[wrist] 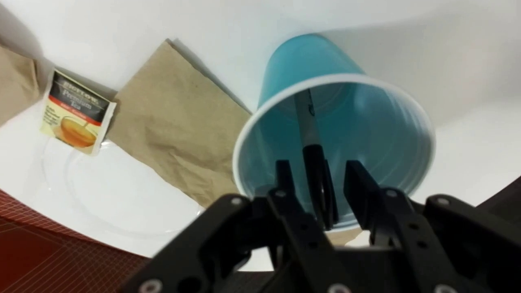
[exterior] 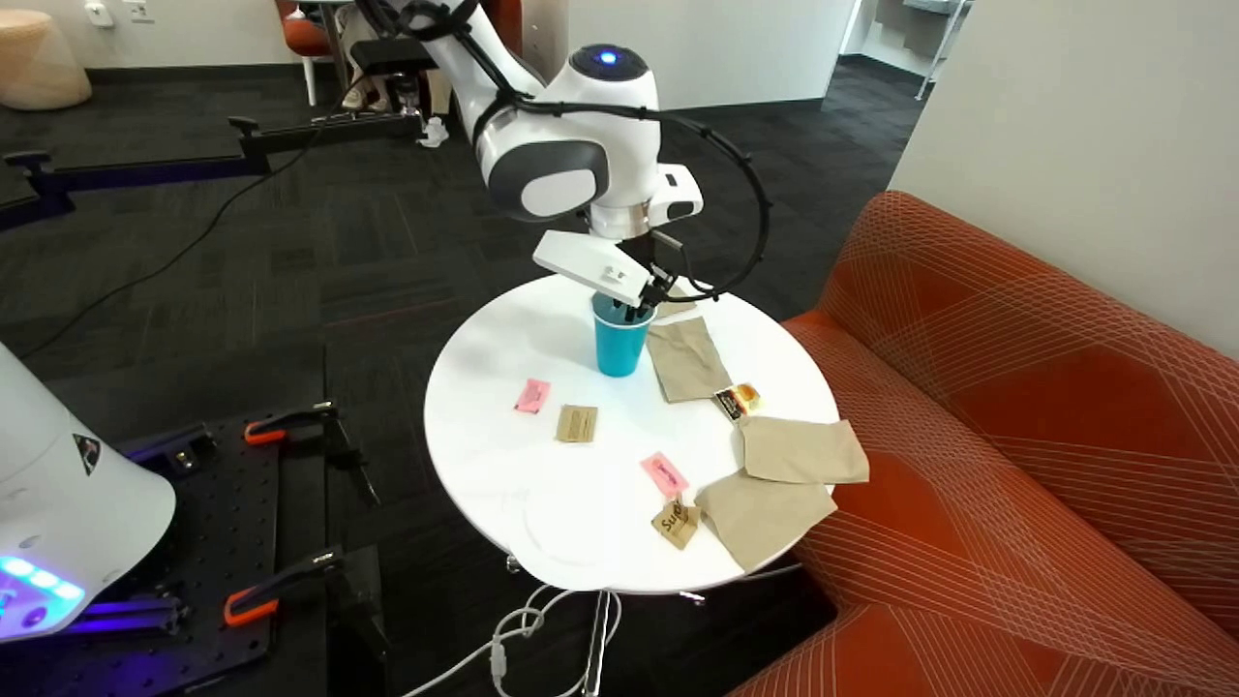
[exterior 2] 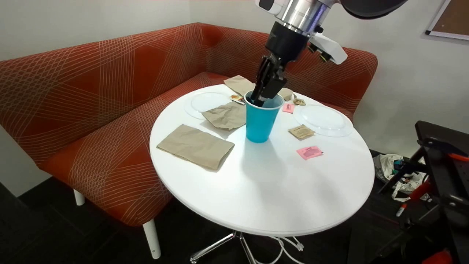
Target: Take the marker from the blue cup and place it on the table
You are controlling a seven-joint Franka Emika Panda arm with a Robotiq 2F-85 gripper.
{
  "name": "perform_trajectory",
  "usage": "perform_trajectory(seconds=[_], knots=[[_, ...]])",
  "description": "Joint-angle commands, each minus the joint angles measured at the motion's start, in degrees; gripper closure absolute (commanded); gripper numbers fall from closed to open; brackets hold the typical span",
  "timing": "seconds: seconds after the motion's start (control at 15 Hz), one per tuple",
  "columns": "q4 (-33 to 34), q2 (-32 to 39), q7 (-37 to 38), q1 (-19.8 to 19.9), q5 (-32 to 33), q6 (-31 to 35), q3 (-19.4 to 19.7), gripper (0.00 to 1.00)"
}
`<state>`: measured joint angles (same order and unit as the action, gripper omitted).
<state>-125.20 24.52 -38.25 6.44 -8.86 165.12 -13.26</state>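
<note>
Pincer (wrist: 319, 175) parted inside blue cup (exterior 2: 260, 121) rim, gaps flanking marker (wrist: 314, 160).

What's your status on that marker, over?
Fingers open, one each side of marker, no grip. Marker leaning inside blue cup, cap up. Possible snag: cup itself, close around fingers.
</note>
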Motion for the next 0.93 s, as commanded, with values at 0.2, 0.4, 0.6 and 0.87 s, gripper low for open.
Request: perform_trajectory(seconds=[0.2, 0.4, 0.6, 0.87], knots=[[2.8, 2.6, 0.3, 2.2, 1.4, -0.7, -2.7, 0.60], [3.3, 3.4, 0.4, 2.3, 1.9, -0.6, -2.8, 0.79], [3.3, 3.6, 0.5, 2.5, 2.5, -0.6, -2.8, 1.00], [2.0, 2.1, 1.3, 1.8, 3.9, 0.0, -1.9, 0.96]])
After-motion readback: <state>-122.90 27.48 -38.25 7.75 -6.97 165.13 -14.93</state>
